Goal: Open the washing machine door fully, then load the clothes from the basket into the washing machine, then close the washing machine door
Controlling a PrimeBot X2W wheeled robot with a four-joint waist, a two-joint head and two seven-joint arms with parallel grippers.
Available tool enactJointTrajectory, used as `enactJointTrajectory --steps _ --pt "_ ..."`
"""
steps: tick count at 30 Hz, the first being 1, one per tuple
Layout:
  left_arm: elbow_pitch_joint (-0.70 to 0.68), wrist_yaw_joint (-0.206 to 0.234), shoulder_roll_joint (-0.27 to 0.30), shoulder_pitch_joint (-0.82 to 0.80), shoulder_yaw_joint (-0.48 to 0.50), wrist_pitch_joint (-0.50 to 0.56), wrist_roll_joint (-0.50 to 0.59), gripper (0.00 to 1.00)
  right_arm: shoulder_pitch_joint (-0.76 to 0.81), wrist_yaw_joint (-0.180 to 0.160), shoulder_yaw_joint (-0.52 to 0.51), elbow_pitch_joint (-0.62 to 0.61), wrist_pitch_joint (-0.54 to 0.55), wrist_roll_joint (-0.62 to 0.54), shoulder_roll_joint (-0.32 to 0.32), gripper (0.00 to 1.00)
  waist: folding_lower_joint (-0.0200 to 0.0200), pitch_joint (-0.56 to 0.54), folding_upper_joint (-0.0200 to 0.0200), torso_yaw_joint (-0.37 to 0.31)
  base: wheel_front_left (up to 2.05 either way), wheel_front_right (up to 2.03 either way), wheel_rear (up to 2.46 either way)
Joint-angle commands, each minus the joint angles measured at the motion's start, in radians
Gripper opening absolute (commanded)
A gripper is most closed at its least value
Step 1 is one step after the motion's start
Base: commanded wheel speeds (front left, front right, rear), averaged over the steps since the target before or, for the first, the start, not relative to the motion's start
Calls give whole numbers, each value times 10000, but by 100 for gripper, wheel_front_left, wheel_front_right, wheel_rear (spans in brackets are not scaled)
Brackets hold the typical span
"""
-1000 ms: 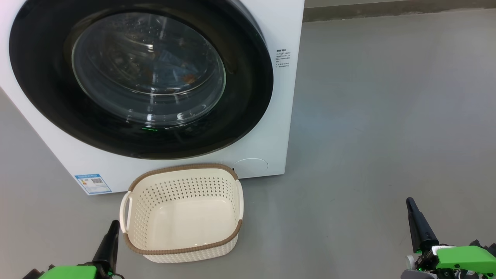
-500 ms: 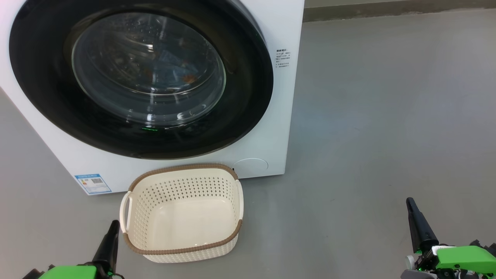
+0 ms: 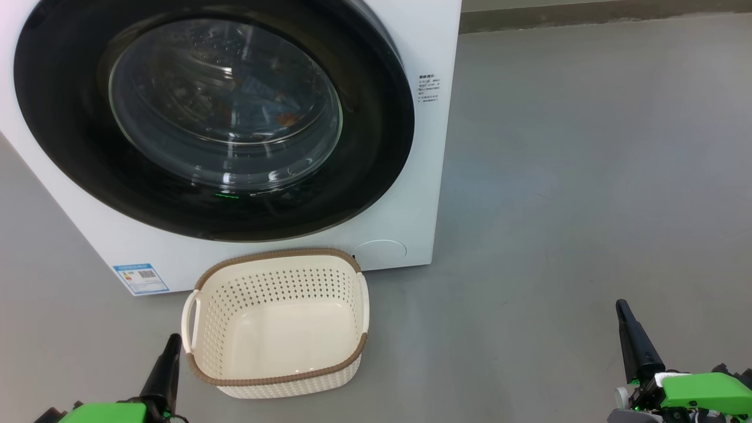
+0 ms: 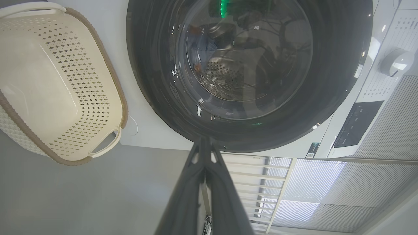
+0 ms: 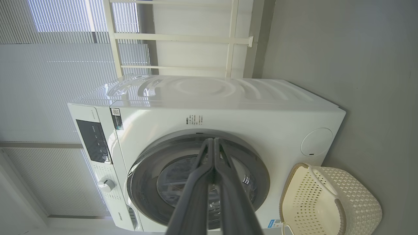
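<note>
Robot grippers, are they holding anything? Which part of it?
Nothing. The left gripper and the right gripper are both shut on air, clear of the empty basket and the closed washing machine door.

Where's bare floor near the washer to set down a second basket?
The widest bare patch is the grey floor right of the washing machine and the basket, reaching to the right gripper. A narrower strip lies left of the basket, in front of the blue label. Crowded: the basket sits close to the machine's front.
</note>
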Motion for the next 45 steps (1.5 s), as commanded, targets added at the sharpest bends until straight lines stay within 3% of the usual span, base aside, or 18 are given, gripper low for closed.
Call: enactJointTrajectory --steps 1,45 --pt "-190 -102 248 -412 342 57 -83 0 -390 -13 233 -251 76 110 -35 0 0 0 0 0 0 0 0" --pt "-191 -102 248 -412 342 57 -83 0 -390 -13 234 -251 75 110 -35 0 0 0 0 0 0 0 0"
